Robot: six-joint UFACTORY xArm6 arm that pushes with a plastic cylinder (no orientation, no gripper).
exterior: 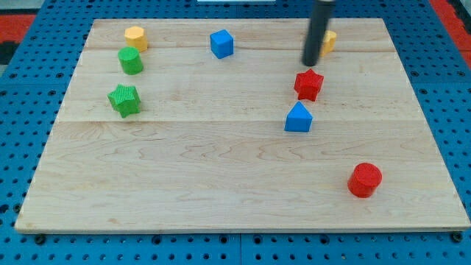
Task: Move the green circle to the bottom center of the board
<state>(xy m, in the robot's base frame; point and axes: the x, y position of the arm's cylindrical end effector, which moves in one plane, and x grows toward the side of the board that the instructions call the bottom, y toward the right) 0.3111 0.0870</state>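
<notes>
The green circle (131, 60) is a short green cylinder near the board's top left, just below a yellow block (136, 37). A green star (124, 100) lies below it. My tip (310, 63) is at the lower end of the dark rod, at the view's upper right, far to the right of the green circle. The tip stands just above a red star (309, 85) and next to a yellow block (328, 42) that the rod partly hides.
A blue cube (221, 43) sits top centre. A blue triangular block (298, 118) lies below the red star. A red cylinder (365, 180) sits at lower right. The wooden board (221, 191) rests on a blue pegboard table.
</notes>
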